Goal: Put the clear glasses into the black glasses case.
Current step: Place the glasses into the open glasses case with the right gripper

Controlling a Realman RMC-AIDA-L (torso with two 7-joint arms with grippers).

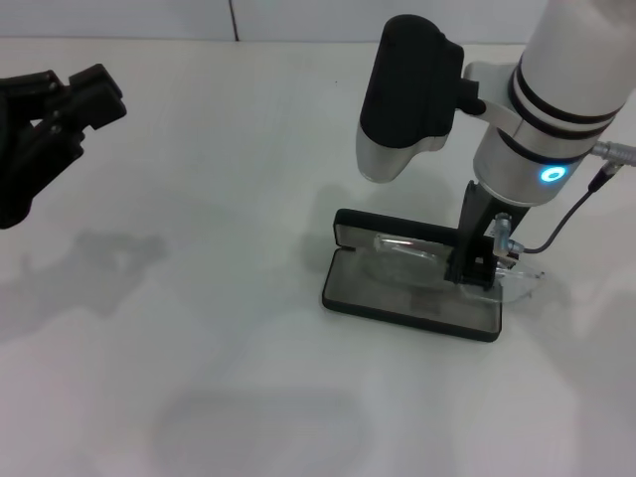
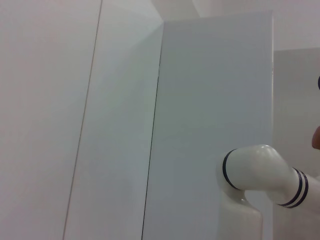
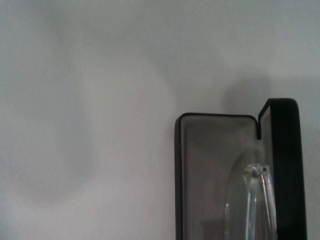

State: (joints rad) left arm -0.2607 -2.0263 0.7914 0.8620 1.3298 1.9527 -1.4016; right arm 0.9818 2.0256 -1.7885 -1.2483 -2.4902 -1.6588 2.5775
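Observation:
The black glasses case [image 1: 397, 310] lies open on the white table, right of centre, its lid standing along the far side. The clear glasses [image 1: 402, 253] are held partly over it, and one end [image 1: 522, 283] pokes past the case's right edge. My right gripper [image 1: 469, 273] reaches down at the case's right end and is shut on the clear glasses. In the right wrist view I see the case [image 3: 282, 150] with its grey lining and the glasses [image 3: 260, 200] held above it. My left gripper [image 1: 70, 94] hangs nearly shut at the far left, well away from the case.
The white table [image 1: 199, 298] carries nothing but the case. The left wrist view shows only white wall panels [image 2: 210, 100] and part of a white robot arm [image 2: 260, 172].

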